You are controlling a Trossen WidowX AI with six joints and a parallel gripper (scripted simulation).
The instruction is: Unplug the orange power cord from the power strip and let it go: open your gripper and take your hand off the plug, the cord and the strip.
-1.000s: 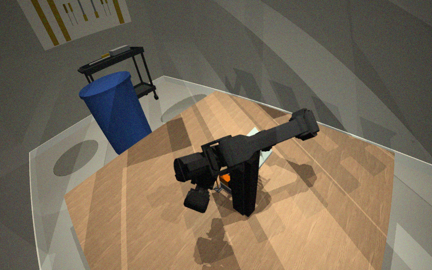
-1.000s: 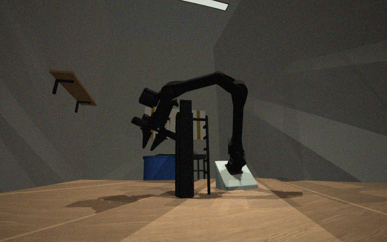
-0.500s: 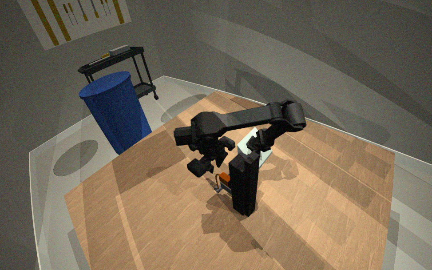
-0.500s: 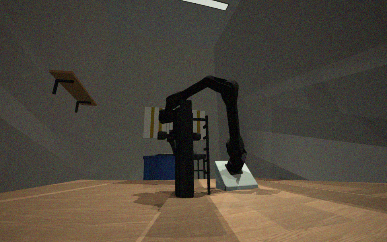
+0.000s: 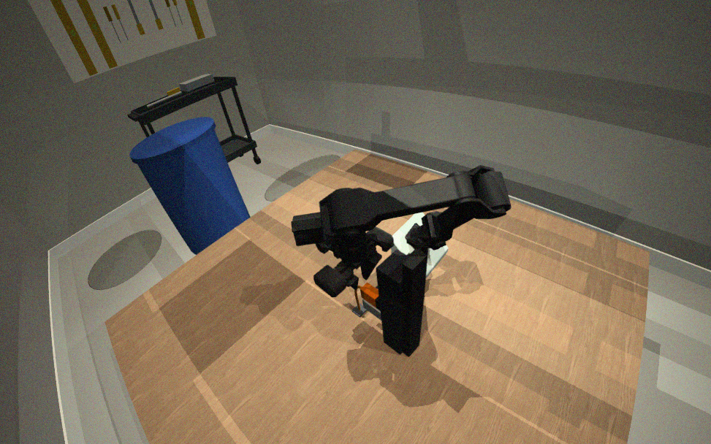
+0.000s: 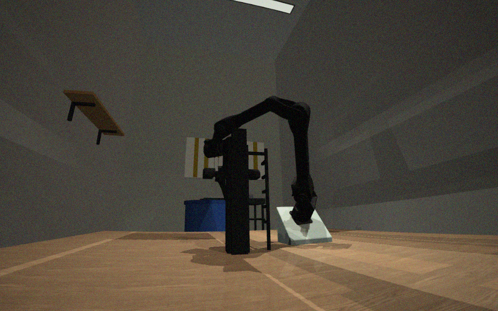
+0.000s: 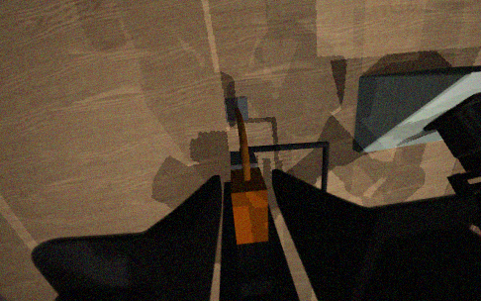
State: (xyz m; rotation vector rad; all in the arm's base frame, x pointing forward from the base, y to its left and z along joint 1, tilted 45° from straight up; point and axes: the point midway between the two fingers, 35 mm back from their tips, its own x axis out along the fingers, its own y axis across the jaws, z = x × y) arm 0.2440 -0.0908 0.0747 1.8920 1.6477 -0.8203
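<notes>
Far left, a blue barrel stands off the wood-plank table with a black cart behind it and a tool poster on the grey wall, its marks too small to read. At centre, the gripper hangs partly open above the orange plug, fingers either side but not visibly clamping it, gripping nothing. The plug's cord runs away across the table, and a tall black block just right of the plug hides the power strip, with a pale wedge further right.
</notes>
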